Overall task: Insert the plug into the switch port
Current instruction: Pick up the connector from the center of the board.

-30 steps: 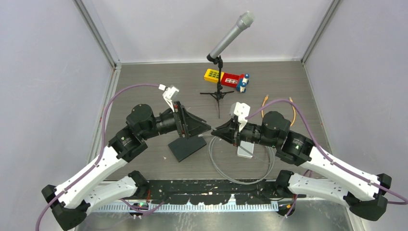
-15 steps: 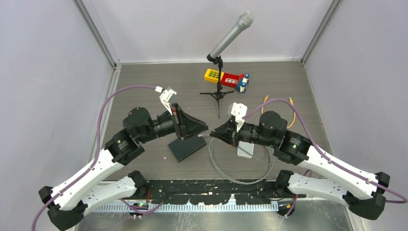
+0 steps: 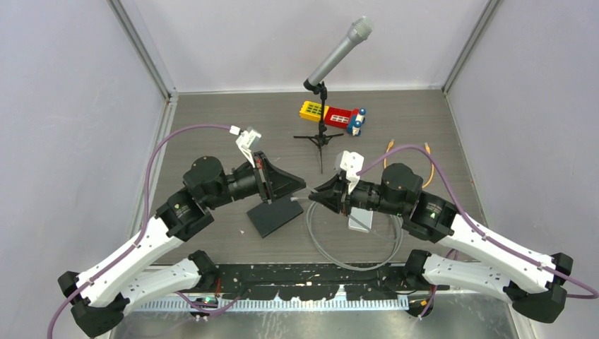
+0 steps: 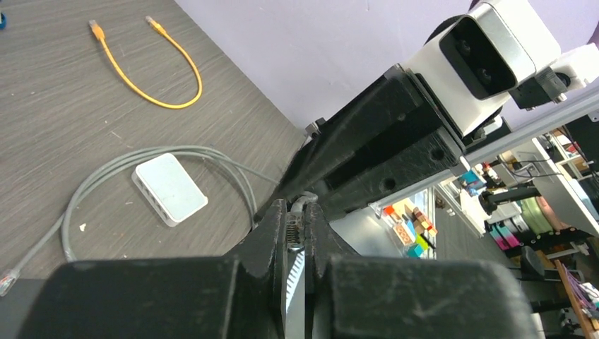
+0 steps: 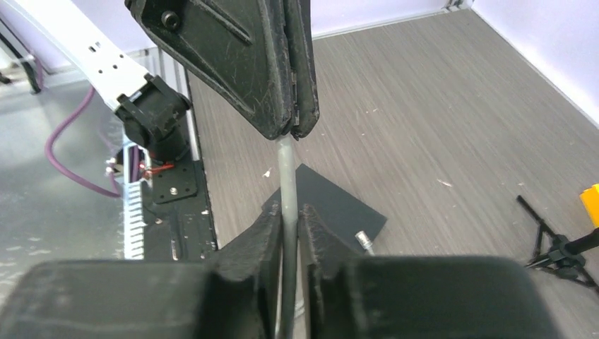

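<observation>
Grey wood-grain table [image 3: 212, 113] hemmed by lavender walls: left gripper [image 3: 304, 188] and right gripper [image 3: 316, 192] meet tip to tip mid-frame, the left clenched on one grey cable [image 5: 285, 176], the right opening around it. A loose plug [image 3: 296, 200] lies at the black pad's [image 3: 272, 217] edge, and the white switch [image 4: 169, 189] sits beneath the right wrist. Open tabletop lies upper left.

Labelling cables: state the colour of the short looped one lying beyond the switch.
Orange; the short cable shows best in the left wrist view.
</observation>
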